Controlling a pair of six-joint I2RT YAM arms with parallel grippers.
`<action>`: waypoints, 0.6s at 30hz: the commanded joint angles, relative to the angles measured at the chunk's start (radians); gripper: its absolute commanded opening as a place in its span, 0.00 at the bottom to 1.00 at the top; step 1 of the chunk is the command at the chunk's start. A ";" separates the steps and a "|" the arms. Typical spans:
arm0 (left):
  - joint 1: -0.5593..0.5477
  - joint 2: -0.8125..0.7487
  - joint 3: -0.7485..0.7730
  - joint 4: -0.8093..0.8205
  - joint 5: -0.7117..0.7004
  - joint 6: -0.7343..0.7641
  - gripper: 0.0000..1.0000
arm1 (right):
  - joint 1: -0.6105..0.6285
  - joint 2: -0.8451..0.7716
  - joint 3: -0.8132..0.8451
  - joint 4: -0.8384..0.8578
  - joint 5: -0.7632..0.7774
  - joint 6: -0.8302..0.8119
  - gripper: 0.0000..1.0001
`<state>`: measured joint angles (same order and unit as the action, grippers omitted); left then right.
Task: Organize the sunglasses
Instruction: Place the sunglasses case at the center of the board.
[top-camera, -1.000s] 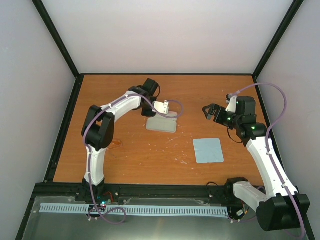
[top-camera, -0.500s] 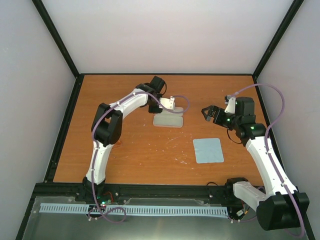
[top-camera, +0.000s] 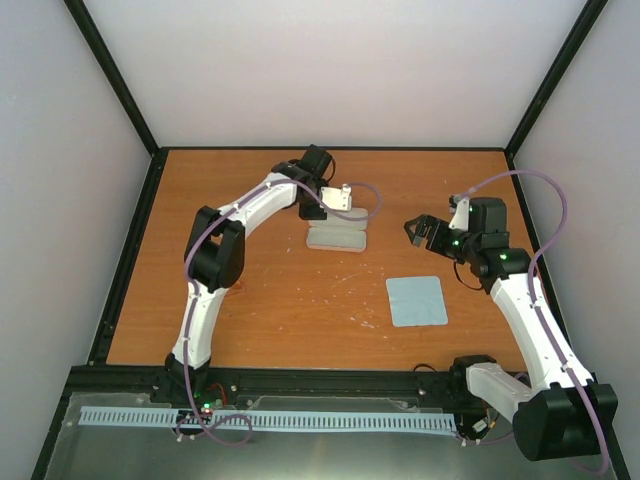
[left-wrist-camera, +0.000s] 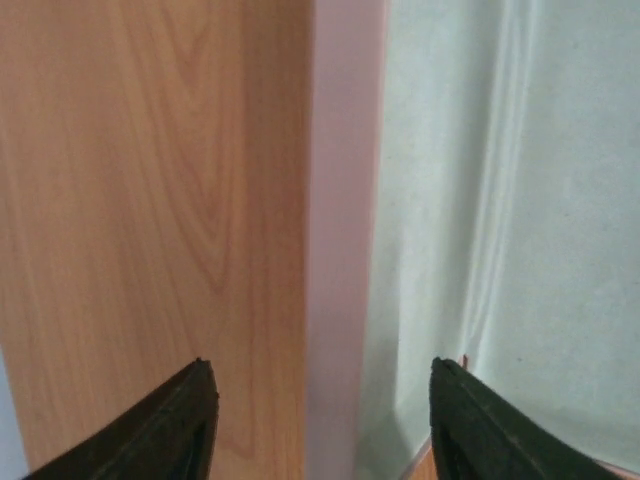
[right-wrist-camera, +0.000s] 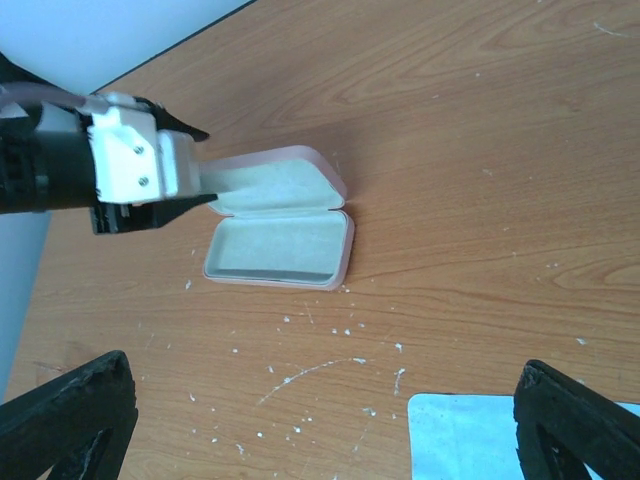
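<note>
The sunglasses are out of view. The pink case (top-camera: 335, 238) lies open on the table behind centre, its pale green lining (right-wrist-camera: 278, 247) showing. The raised lid (right-wrist-camera: 275, 183) points toward my left gripper (top-camera: 337, 199). In the left wrist view the lid's pink rim (left-wrist-camera: 340, 200) runs between the fingers of the left gripper (left-wrist-camera: 325, 405), which stand apart on either side without touching it. My right gripper (top-camera: 421, 227) hovers wide open to the right of the case, nothing between its fingers (right-wrist-camera: 70, 410).
A light blue square cloth (top-camera: 416, 300) lies flat on the table in front of the right gripper, and its corner (right-wrist-camera: 520, 440) shows in the right wrist view. White scratches and specks (right-wrist-camera: 320, 370) mark the wood between case and cloth.
The left gripper moved right and toward the back with the case's lid, then its jaws parted and released the lid. The right arm barely moved.
</note>
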<state>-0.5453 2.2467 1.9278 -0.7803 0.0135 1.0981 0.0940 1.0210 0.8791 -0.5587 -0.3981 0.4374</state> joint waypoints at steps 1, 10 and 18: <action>0.001 -0.032 0.064 -0.041 0.003 -0.037 0.66 | -0.003 0.009 0.000 -0.031 0.062 0.002 1.00; -0.016 -0.139 0.034 -0.029 0.063 -0.138 0.81 | -0.030 0.079 0.051 -0.181 0.237 -0.015 0.76; -0.123 -0.263 0.062 -0.023 0.356 -0.392 0.42 | -0.100 0.264 0.056 -0.316 0.242 -0.077 0.48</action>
<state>-0.5922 2.0575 1.9457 -0.7876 0.1440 0.8795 0.0113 1.2144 0.9268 -0.7872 -0.1524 0.4007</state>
